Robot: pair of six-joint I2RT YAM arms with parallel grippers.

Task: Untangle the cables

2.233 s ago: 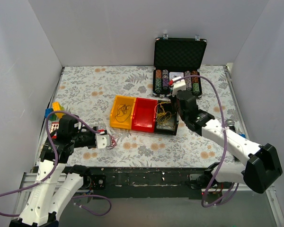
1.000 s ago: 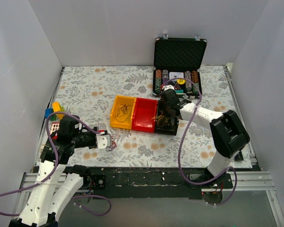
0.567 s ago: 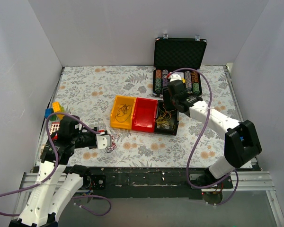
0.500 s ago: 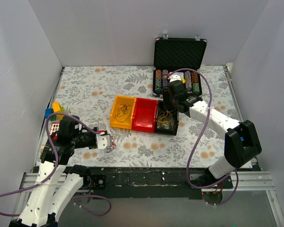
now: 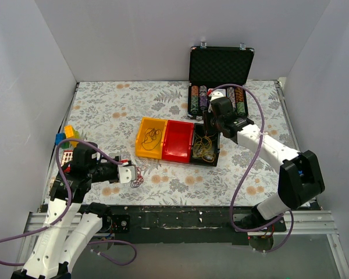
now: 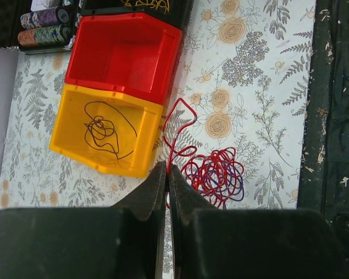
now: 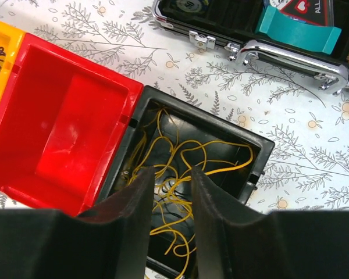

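A small clump of red and dark purple cables lies on the flowered table near my left gripper. My left gripper is shut on a red cable strand that loops up from the clump. The yellow bin holds a dark cable. The red bin is empty. The black bin holds several yellow cables. My right gripper is open and empty, hovering just above the black bin.
An open black case with poker chips stands behind the bins. Coloured blocks lie at the table's left edge. The dark front rail borders the table near the clump.
My right arm started above the black bin, dipped into it, then rose partway, open. The yellow cables stay in the bin. My left gripper has barely moved.
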